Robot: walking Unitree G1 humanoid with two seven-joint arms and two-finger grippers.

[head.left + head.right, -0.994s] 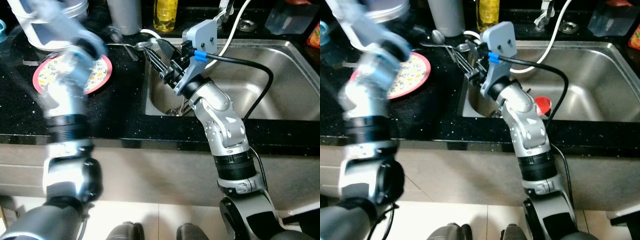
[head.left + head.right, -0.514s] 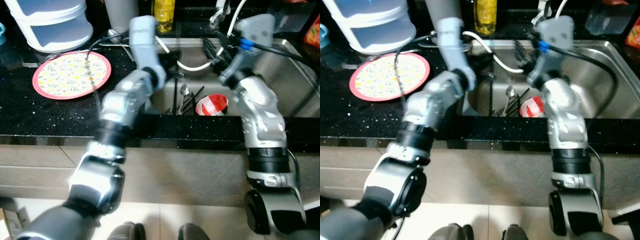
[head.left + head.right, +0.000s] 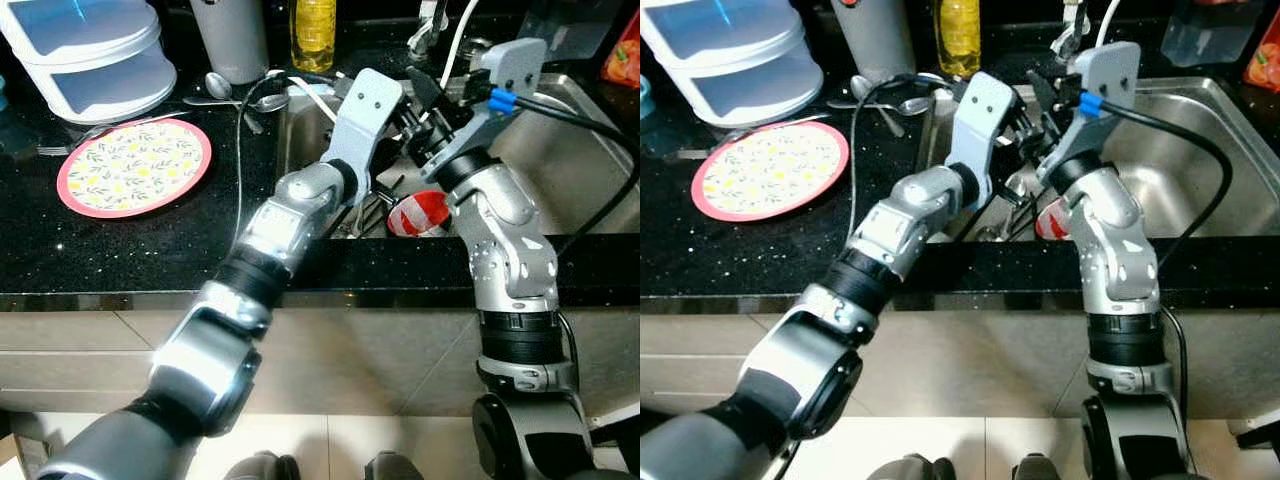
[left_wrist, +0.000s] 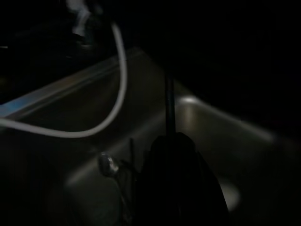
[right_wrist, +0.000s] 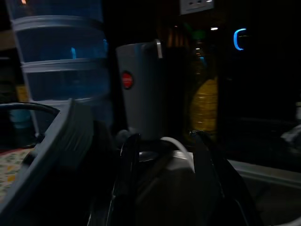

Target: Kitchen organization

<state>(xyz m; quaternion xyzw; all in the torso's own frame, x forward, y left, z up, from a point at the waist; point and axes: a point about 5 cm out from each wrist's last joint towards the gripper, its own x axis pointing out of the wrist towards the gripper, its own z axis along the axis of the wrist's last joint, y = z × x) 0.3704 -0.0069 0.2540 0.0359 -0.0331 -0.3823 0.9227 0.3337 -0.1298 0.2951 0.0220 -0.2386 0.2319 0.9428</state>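
Both arms reach over the steel sink (image 3: pixel 560 150). My left gripper (image 3: pixel 398 125) is low over the sink's left part, behind its grey wrist mount (image 3: pixel 365 100); the left wrist view is dark, with a spoon (image 4: pixel 107 162) on the sink floor. My right gripper (image 5: pixel 167 141) is open with nothing between its fingers, just right of the left wrist mount. A red-and-white cup (image 3: pixel 420 212) and some cutlery (image 3: pixel 372 205) lie in the sink below them. A floral plate (image 3: pixel 133 165) rests on the black counter, with spoons (image 3: pixel 232 92) behind it.
Stacked blue-white containers (image 3: pixel 85 45), a grey jug (image 3: pixel 232 35) and a yellow bottle (image 3: pixel 314 20) stand along the counter's back. A white hose (image 3: pixel 455 45) hangs from the tap into the sink. A clear box (image 3: pixel 1210 35) sits at the back right.
My left arm has swung from over the plate across to the sink. My right arm has shifted from the sink's left rim toward the middle. The two wrists are now close together.
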